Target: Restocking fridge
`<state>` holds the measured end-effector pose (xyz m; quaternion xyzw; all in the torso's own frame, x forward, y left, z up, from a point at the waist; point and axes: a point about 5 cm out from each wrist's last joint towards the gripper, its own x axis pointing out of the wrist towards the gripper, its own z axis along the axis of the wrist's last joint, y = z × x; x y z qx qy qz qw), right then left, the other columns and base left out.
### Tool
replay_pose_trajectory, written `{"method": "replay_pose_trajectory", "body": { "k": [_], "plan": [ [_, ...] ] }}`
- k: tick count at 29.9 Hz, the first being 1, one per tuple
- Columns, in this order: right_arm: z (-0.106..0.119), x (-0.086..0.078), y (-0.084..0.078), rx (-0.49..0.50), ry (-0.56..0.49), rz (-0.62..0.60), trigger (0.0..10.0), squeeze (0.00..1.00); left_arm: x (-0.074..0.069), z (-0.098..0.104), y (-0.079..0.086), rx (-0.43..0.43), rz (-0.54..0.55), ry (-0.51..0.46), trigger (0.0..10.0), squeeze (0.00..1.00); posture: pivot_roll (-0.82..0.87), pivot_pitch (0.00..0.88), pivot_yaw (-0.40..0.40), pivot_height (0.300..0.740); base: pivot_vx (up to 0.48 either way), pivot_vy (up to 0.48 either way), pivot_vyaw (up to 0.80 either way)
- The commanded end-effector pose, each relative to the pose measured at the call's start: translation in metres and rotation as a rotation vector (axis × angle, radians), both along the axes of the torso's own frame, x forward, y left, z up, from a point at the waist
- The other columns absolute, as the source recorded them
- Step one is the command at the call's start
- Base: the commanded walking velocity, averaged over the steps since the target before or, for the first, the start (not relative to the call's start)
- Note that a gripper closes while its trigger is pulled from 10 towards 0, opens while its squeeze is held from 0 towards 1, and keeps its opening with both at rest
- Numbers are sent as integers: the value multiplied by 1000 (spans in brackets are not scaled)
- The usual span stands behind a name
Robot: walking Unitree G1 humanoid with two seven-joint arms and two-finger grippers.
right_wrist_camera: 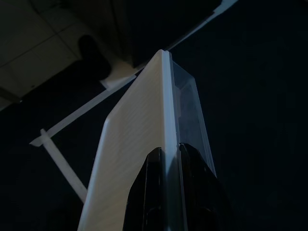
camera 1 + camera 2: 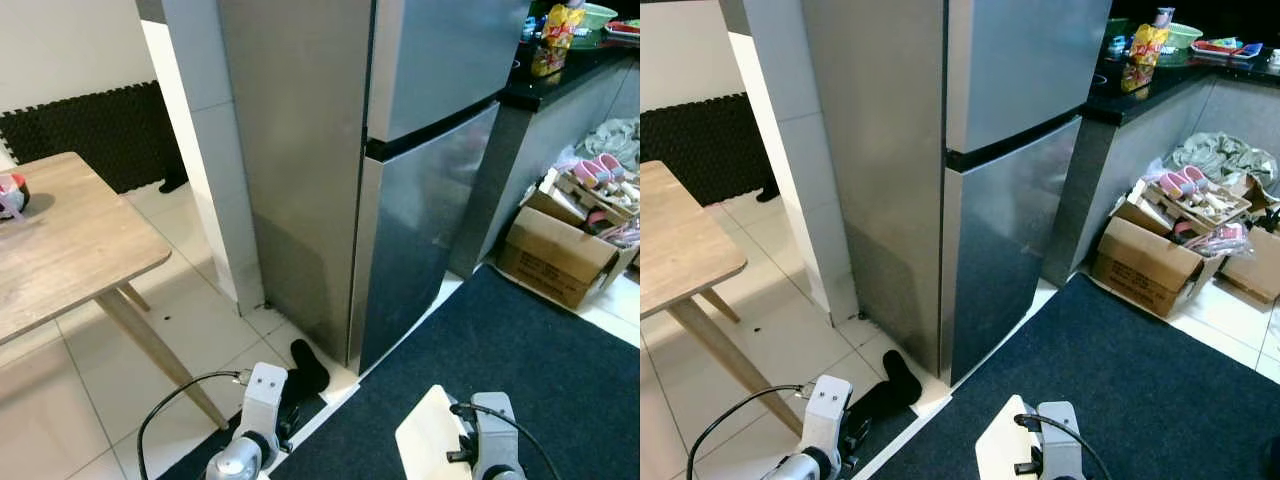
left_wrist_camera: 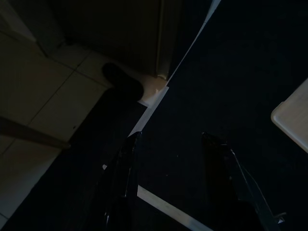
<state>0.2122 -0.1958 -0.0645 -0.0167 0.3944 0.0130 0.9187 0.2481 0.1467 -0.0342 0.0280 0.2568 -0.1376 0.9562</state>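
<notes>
The fridge [image 2: 400, 170] stands shut ahead of the robot, a tall steel unit with 2 doors, its base meeting the white tile floor [image 2: 60, 400] and the edge of a dark blue rug [image 2: 520, 360]. A black sock-like item [image 2: 308, 372] lies on the floor at the fridge's near corner. From the head views you take in the surroundings: a wooden table [image 2: 70, 240] to the left, a black counter [image 2: 1160, 85] to the right with a yellow packet [image 2: 1143, 48] on it, and cardboard boxes [image 2: 1150, 255] of clutter below it.

The wrist views fill in the hands. The right gripper [image 1: 168, 159] is clamped on the rim of a flat container [image 1: 139, 144], cream lid on one side and clear plastic on the other, held edge-on low over the rug. The same container shows as a pale slab [image 2: 432, 438] by the right wrist in the left eye view, well short of the fridge door.

The left gripper [image 3: 168, 159] has its 2 fingers spread apart with nothing between them, hanging over the rug's edge, the sock beyond it.
</notes>
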Motion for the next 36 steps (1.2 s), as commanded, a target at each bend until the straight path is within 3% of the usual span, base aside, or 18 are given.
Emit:
{"method": "replay_pose_trajectory", "body": {
  "k": [1,7,36],
  "plan": [
    [2,3,0,4,-20,-8,10000,0,-2,-2,-1,-6,-6,18,10000,0,-30,16,-16,740,0,0,0],
    [1,2,0,6,-18,-11,10000,0,-2,-2,-3,-19,-18,23,10000,0,-33,13,-12,740,41,0,0],
    [0,-1,3,11,-15,-20,10000,0,-1,-1,-4,-21,-54,24,10000,0,-34,0,5,740,297,0,0]
  ]
}}
